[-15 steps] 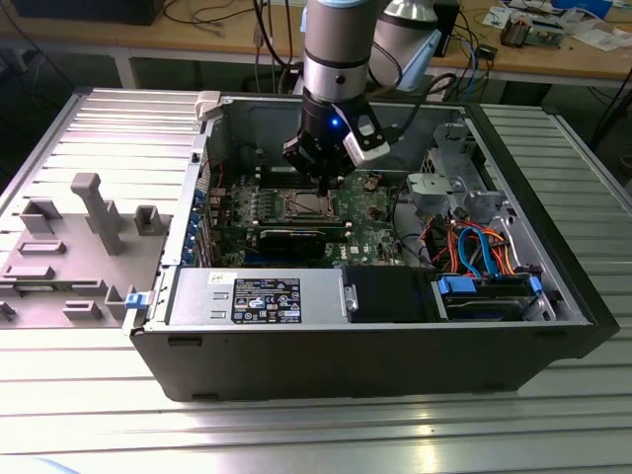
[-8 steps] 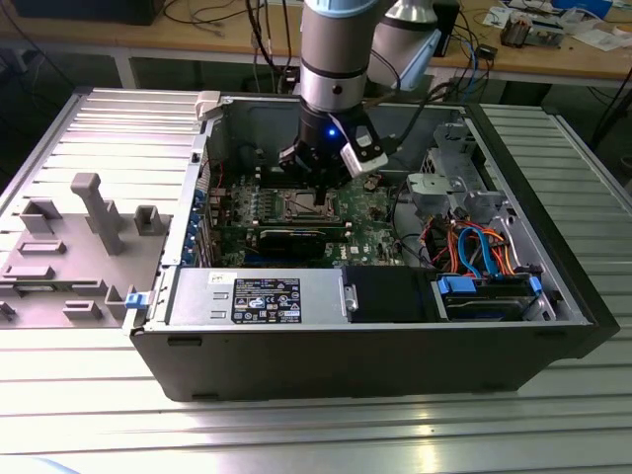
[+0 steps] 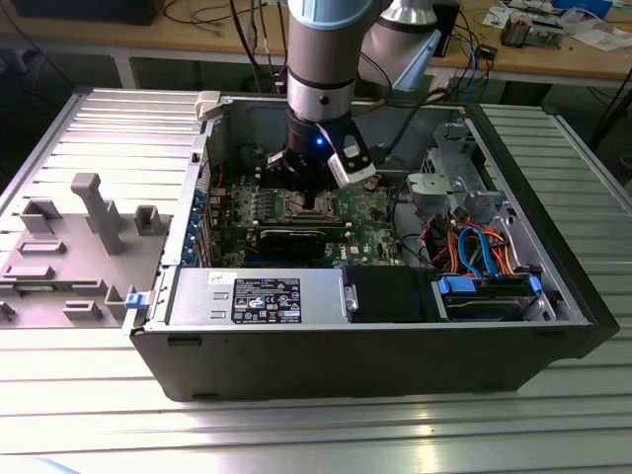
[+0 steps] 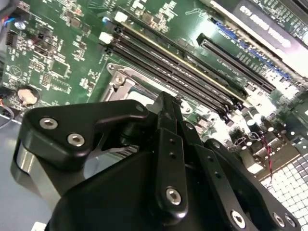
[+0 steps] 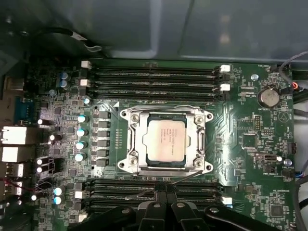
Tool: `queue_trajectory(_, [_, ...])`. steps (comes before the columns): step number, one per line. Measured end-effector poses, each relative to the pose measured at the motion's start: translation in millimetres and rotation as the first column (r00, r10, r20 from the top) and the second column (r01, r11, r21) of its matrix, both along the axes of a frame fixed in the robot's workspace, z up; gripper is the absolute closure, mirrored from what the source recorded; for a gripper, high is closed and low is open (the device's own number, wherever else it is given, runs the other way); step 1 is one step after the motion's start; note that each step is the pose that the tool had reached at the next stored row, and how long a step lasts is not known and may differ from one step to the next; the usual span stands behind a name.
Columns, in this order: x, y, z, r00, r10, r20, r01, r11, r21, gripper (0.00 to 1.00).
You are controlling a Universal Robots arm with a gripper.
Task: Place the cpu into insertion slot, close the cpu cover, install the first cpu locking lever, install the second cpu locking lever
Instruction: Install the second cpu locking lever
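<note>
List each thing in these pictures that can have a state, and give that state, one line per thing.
cpu: seated in its socket.
cpu cover: closed flat around the cpu.
computer case: side panel off, open.
gripper: low over the motherboard, beside the socket.

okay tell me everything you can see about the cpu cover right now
The cpu cover is a thin, silvery metal frame plate with a square window. In the first wrist view it lies flat and closed over the socket on the green motherboard, framing the cpu, whose pale metal top shows through the window. Screws sit at the socket's corners, and memory slots run along two opposite sides. The gripper is close to one edge of the cover; whether it touches it is unclear.
</note>
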State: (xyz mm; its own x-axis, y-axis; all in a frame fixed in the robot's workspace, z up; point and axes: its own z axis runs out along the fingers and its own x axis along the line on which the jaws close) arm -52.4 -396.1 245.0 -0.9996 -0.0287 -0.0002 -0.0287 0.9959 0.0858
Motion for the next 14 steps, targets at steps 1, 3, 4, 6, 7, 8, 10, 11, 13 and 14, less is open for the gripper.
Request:
queue_trajectory(1, [-1.9,-0.9,-0.7,1.0000,0.000,-0.0003,0.000,1.0000,0.0022,0.89])
queue_trajectory(3, [-6.4,-2.2,-2.1,1.0000,0.000,-0.0008,0.000,1.0000,0.0058,0.89])
queue_trajectory(4, [-8.5,-2.7,-2.6,1.0000,0.000,-0.0011,0.000,1.0000,0.0076,0.89])
queue_trajectory(6, [-12.4,-3.5,-3.5,1.0000,0.000,-0.0015,0.000,0.9999,0.0117,0.89])
queue_trajectory(7, [-14.9,-4.0,-4.3,1.0000,0.000,-0.0016,0.000,0.9999,0.0155,0.89])
queue_trajectory(8, [-15.9,-4.3,-4.9,1.0000,0.000,-0.0016,0.000,0.9998,0.0186,0.89])
queue_trajectory(10, [-16.5,-6.7,-5.8,1.0000,0.000,-0.0018,0.000,0.9994,0.0343,0.89])
queue_trajectory(11, [-16.6,-8.0,-6.0,1.0000,0.000,-0.0021,0.000,0.9992,0.0407,0.89])
queue_trajectory(13, [-16.8,-12.1,-7.0,1.0000,0.000,-0.0028,0.000,0.9987,0.0519,0.89])
queue_trajectory(14, [-17.7,-13.3,-8.6,1.0000,0.000,-0.0029,0.000,0.9986,0.0530,0.89])
